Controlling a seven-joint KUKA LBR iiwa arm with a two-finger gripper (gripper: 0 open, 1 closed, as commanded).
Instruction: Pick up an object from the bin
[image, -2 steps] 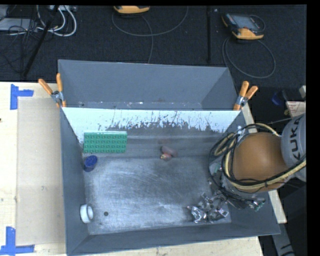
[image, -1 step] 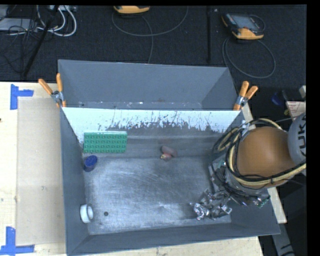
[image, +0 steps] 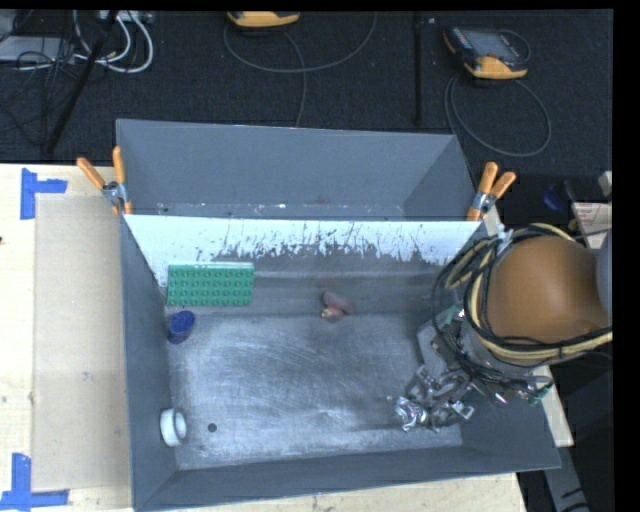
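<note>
My gripper (image: 432, 405) is down at the bin's floor in the lower right corner, under the arm's orange cover and cables. I see no loose thing under or beside it. The nearest thing is a small pinkish lump (image: 335, 306) in the middle of the bin near the back wall, well to the gripper's upper left. A green studded building plate (image: 210, 285) leans at the back left. Just below it lies a small blue cap (image: 180, 325). A small white cylinder (image: 173, 426) rests in the front left corner.
A tiny dark speck (image: 212, 429) lies near the white cylinder. The arm with its cable loops covers the bin's right side. The scuffed floor stretches bare between the gripper and the things at the left.
</note>
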